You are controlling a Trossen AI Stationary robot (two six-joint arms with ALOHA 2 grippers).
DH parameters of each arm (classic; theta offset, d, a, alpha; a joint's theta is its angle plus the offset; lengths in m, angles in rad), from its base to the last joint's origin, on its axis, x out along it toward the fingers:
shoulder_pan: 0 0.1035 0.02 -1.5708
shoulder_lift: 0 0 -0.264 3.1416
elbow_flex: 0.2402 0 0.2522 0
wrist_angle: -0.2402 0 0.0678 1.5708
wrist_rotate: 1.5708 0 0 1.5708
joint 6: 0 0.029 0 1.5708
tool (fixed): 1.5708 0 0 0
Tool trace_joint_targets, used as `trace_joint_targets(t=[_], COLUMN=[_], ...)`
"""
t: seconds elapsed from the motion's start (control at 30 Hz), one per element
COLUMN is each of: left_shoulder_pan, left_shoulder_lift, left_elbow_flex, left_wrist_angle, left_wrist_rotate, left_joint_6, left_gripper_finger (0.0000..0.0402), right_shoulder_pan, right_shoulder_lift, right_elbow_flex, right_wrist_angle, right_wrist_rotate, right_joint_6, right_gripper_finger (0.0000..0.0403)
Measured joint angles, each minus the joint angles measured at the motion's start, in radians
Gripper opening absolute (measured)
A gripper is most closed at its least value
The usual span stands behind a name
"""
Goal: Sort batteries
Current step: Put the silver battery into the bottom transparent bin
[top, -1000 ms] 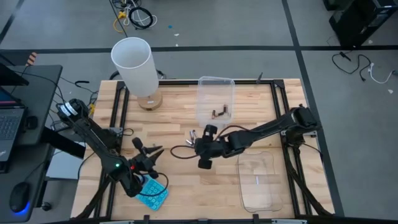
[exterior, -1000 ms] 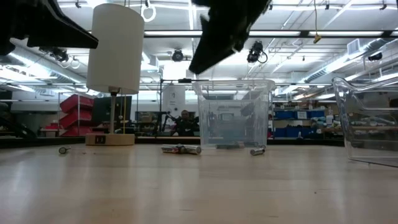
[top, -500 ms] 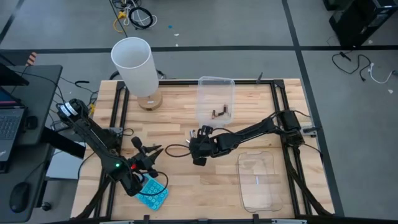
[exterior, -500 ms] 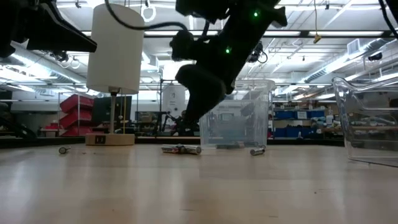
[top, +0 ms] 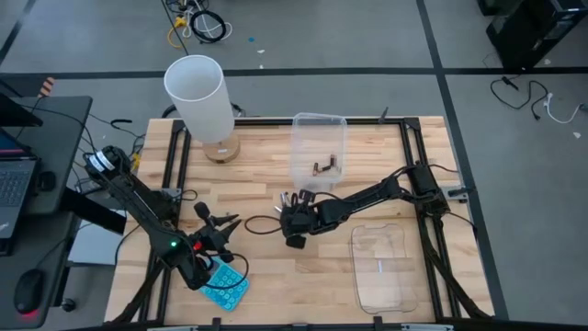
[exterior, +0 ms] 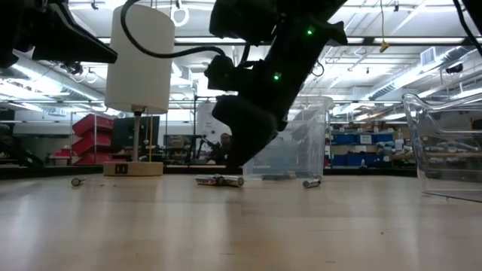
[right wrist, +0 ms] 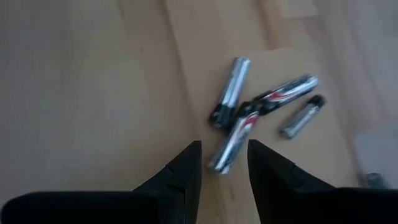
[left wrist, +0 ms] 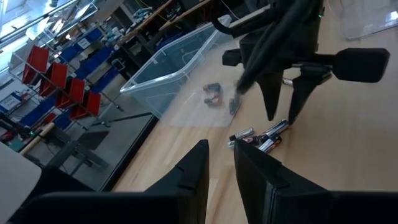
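Several small batteries (right wrist: 237, 138) lie in a loose cluster on the wooden table (top: 257, 175), also seen as batteries (top: 288, 199) from above and batteries (exterior: 219, 180) at table height. My right gripper (right wrist: 224, 163) is open and hovers just above this cluster, fingers pointing down, right gripper (left wrist: 281, 116). More dark batteries (top: 323, 167) lie in the far clear tub (top: 319, 138). One silvery cell (top: 379, 267) lies in the near clear tub (top: 379, 276). My left gripper (top: 217, 221) is open, held above the table near the blue calculator (top: 226, 281).
A white lamp (top: 197, 97) on a wooden base stands at the table's far left. Single batteries lie apart on the table, a stray cell (exterior: 76, 181) near the lamp and another cell (exterior: 311, 183) in front of the far tub. A dark cable trails from the right arm.
My right gripper has come down and moved a little toward the table's far-left, toward the battery cluster; it now hangs close over it. The right arm's elbow has drawn in. The batteries have not moved.
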Motion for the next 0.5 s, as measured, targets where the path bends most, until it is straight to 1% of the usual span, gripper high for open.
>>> trace_joint_targets(t=[0.3, 0.5], left_shoulder_pan=[0.0, 0.0], left_shoulder_lift=[0.0, 0.0], left_elbow_flex=[0.0, 0.0], left_wrist_angle=[0.001, 0.0], left_wrist_rotate=[0.001, 0.001], left_joint_6=[-0.002, -0.002], left_gripper_finger=[0.0078, 0.0078], right_shoulder_pan=[0.0, -0.005], right_shoulder_lift=[0.0, 0.001], right_elbow_flex=[0.0, -0.005], right_wrist_angle=[-0.001, 0.012], right_wrist_rotate=[-0.009, 0.01], right_joint_6=[-0.017, -0.015], right_gripper_finger=[0.0144, 0.0159])
